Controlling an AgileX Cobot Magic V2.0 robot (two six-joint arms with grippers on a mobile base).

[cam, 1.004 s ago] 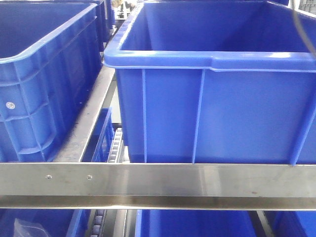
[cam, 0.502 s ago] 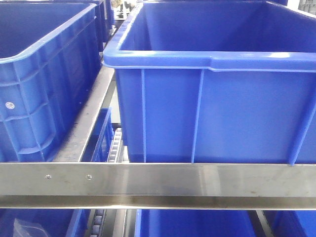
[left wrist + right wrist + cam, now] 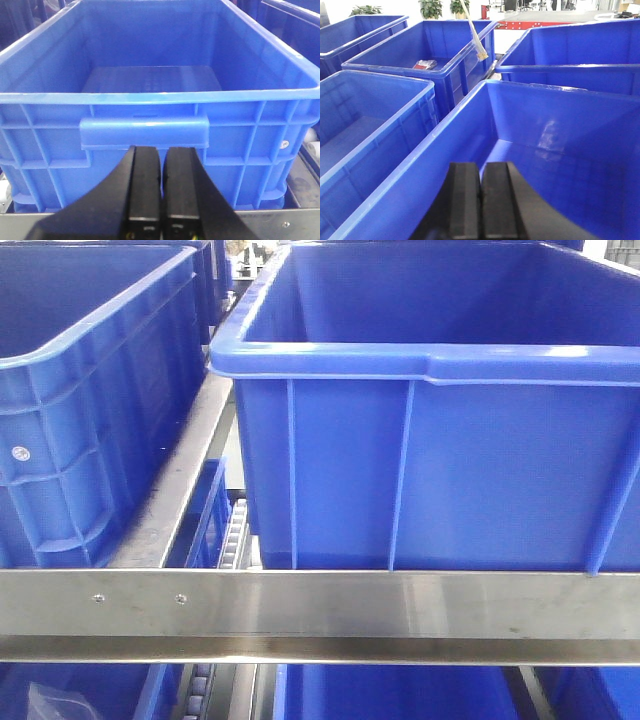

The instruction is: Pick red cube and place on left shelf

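one change: a pale blurred line that crossed the top right corner of the front view earlier is gone; the big bin (image 3: pixel 430 365) and the steel rail (image 3: pixel 320 605) look the same as before.
left gripper (image 3: pixel 161 150): its two black fingers are drawn together with only a thin slit between them, holding nothing, just in front of the handle lip (image 3: pixel 145 131) of an empty bin (image 3: pixel 150 97).
right gripper (image 3: pixel 480 167): fingers pressed close in the same way, nothing between them, above the near corner of a deep bin (image 3: pixel 450 130).
edges: in the front view the big bin stands on the rail, with a neighbour bin (image 3: pixel 90 350) to its left and a grey shelf strip and roller track (image 3: pixel 232 535) in the gap between them.
open room: the deep bin's floor is bare and its walls rise on both sides of the right gripper; a side bin (image 3: pixel 385 77) lies just beside it, sharing a narrow gap.
red cube: not surely seen; a small red item (image 3: pixel 425 63) lies on the floor of the far bin (image 3: pixel 445 70), well apart from both grippers, and it may be the cube, but it is too small to tell.
long axis and facing: cannot tell at this size.
other: a pale cable with a yellow tip (image 3: pixel 476 37) hangs over the far bin's right rim.
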